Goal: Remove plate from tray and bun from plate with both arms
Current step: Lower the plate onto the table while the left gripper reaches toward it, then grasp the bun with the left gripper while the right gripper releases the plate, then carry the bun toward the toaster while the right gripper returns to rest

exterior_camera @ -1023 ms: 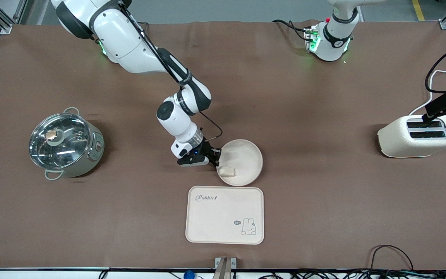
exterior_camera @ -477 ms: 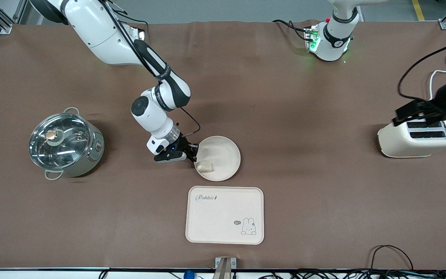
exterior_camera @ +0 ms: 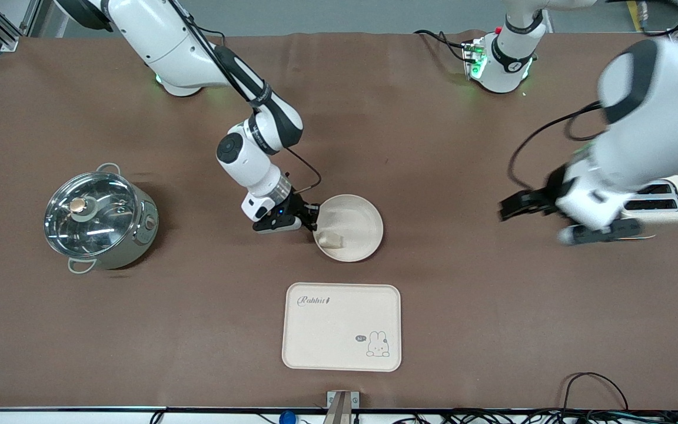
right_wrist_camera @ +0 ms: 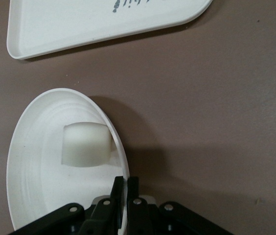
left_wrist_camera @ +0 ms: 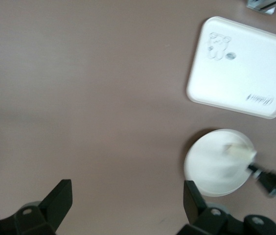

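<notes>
The round cream-white plate [exterior_camera: 355,225] is held above the brown table, over the spot just farther from the front camera than the rabbit tray. My right gripper [exterior_camera: 314,224] is shut on the plate's rim on the side toward the right arm's end; the right wrist view shows the rim [right_wrist_camera: 121,156] pinched between the fingers. The small off-white bun [exterior_camera: 331,239] lies in the plate close to that rim, and also shows in the right wrist view [right_wrist_camera: 85,143]. My left gripper [exterior_camera: 536,221] is open and empty, up over the table beside the toaster. The left wrist view shows the plate [left_wrist_camera: 216,164] and bun [left_wrist_camera: 240,152].
A rectangular cream tray with a rabbit drawing [exterior_camera: 342,327] lies near the front edge. A steel pot with a glass lid [exterior_camera: 99,219] stands toward the right arm's end. A cream toaster [exterior_camera: 665,203] stands toward the left arm's end, partly hidden by the left arm.
The right gripper carried the plate and bun toward the right arm's end, then partway back. The left arm swung from over the toaster toward the table's middle.
</notes>
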`<state>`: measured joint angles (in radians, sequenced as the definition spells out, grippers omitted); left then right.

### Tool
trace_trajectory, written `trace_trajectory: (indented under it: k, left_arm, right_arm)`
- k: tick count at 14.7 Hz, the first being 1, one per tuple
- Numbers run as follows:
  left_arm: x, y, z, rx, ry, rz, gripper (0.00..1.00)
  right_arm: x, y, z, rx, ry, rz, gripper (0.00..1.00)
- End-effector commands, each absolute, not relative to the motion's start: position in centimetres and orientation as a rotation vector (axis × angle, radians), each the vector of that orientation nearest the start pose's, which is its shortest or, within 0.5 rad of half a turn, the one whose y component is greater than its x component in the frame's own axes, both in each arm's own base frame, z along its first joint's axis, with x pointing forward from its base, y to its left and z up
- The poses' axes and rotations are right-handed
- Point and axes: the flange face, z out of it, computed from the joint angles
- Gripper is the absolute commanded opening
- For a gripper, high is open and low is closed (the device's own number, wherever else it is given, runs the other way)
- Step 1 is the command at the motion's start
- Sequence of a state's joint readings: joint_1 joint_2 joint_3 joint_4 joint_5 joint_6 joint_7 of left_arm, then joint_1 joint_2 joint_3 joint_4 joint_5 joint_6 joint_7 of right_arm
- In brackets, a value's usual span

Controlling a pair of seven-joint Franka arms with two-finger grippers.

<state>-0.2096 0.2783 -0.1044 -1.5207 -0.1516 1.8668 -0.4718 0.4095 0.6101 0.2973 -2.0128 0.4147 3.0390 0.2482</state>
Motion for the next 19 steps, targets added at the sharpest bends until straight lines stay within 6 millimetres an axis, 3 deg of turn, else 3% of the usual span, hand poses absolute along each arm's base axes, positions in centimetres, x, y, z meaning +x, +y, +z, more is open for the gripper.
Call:
trace_trajectory:
  k: [1, 3, 6, 9, 11, 12, 13, 15, 18, 19]
  left_arm:
    - [62.8, -26.7, 46.5, -3.321, -0.487, -0.045, 1.00]
    - [62.9, -30.3, 43.2, -3.311, -0.594, -0.072, 1.00]
    - [62.6, -34.6, 38.6, -3.283, -0.707, -0.141, 1.00]
    - [61.4, -40.3, 33.9, -3.326, -0.820, -0.216, 1.00]
    - [60.5, -42.6, 30.7, -3.354, -0.809, -0.247, 1.00]
    - [60.0, -43.6, 29.0, -3.353, -0.878, -0.245, 1.00]
    - [59.3, -44.8, 27.6, -3.346, -0.949, -0.235, 1.00]
    - [58.0, -46.8, 25.1, -3.346, -1.060, -0.226, 1.00]
    - [55.8, -49.1, 22.4, -3.319, -1.159, -0.170, 1.00]
    - [55.6, -49.3, 22.2, -3.298, -1.207, -0.158, 1.00]
  right_arm:
    - [50.7, 36.2, 20.5, -2.689, 0.100, -0.315, 1.00]
    - [51.1, 36.1, 21.3, -2.680, 0.107, -0.330, 1.00]
    - [53.0, 35.1, 25.7, -2.691, 0.092, -0.232, 1.00]
    - [56.8, 29.3, 32.7, -2.748, 0.031, -0.108, 1.00]
    - [59.6, 23.8, 37.7, -2.809, -0.077, -0.046, 1.00]
    - [60.5, 20.7, 41.3, -2.828, -0.091, 0.011, 1.00]
    - [60.8, 18.6, 44.6, -2.844, -0.099, 0.045, 1.00]
    - [61.2, 12.2, 51.2, -2.885, -0.037, 0.056, 1.00]
    - [59.8, 8.2, 58.7, -3.045, -0.040, 0.020, 1.00]
    - [58.9, 7.1, 60.3, -3.093, -0.024, 0.031, 1.00]
